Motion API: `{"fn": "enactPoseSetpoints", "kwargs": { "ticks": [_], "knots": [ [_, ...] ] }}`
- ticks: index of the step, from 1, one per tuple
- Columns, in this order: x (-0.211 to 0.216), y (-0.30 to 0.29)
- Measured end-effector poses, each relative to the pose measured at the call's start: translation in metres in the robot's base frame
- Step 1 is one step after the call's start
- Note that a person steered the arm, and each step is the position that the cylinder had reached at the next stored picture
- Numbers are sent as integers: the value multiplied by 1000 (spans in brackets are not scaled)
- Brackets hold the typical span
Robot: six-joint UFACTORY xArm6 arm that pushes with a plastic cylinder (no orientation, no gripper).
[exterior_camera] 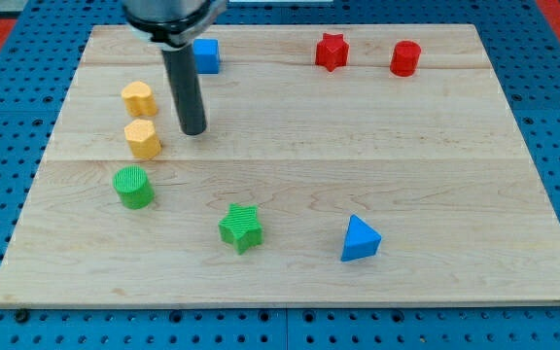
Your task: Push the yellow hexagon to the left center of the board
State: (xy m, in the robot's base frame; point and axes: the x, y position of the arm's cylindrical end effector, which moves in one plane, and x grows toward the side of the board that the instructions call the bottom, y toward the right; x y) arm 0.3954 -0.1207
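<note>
The yellow hexagon (143, 138) lies on the wooden board (290, 165) at the view's left, about mid-height. A second yellow block (138, 98), rounded in shape, sits just above it. My tip (193, 130) rests on the board to the right of the hexagon, a small gap away, not touching it. The dark rod rises from the tip toward the view's top.
A green cylinder (133, 187) sits just below the hexagon. A green star (240, 227) and a blue triangle (360, 239) lie near the view's bottom. A blue cube (206, 55), partly behind the rod, a red star (332, 52) and a red cylinder (405, 58) line the top.
</note>
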Motion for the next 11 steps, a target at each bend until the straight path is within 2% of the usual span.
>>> {"fn": "enactPoseSetpoints", "kwargs": {
  "ticks": [2, 3, 4, 5, 6, 7, 8, 9, 11],
  "knots": [
    [-19, -61],
    [-45, -66],
    [-22, -59],
    [28, 1],
    [44, -32],
    [42, -87],
    [40, -62],
    [1, -25],
    [-93, -8]
  ]
}}
